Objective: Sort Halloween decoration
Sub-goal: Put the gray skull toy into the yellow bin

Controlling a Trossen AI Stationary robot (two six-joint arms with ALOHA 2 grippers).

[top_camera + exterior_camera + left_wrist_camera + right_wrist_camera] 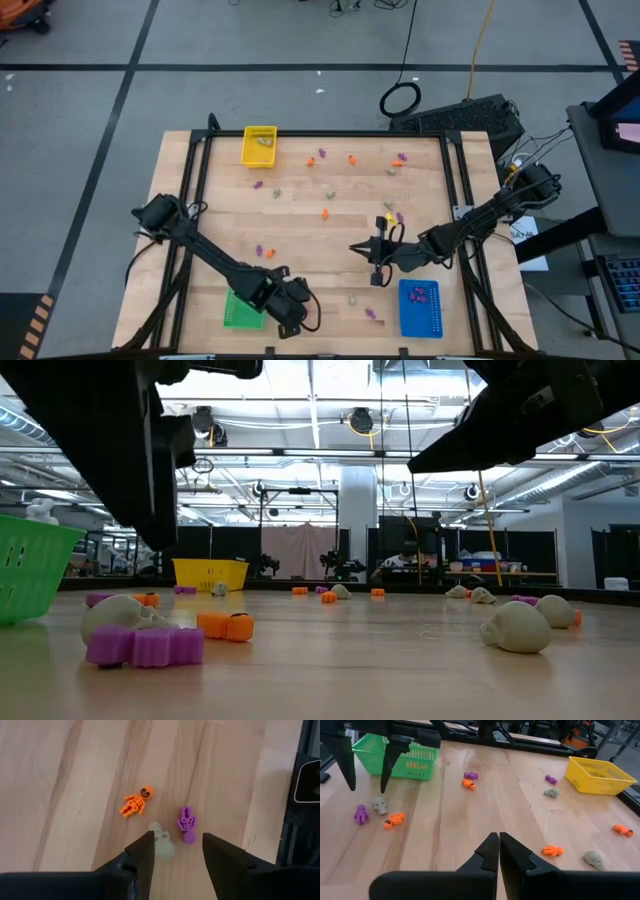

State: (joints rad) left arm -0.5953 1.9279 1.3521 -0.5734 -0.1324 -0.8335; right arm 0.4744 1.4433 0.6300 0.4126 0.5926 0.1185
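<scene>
The Halloween decoration is many tiny orange, purple and beige trinkets scattered over the wooden table. My left gripper hangs open near the table's front edge, beside the green tray. Just ahead of its fingers a beige skull, a purple skeleton and an orange skeleton lie on the wood. The right wrist view shows the left gripper above these three, clear of them. My right gripper is shut with nothing in it, raised over the table's middle right.
A yellow tray with a few trinkets stands at the far left. A blue tray holding purple pieces stands at the near right. A black frame rail borders the table. More trinkets lie along the far half.
</scene>
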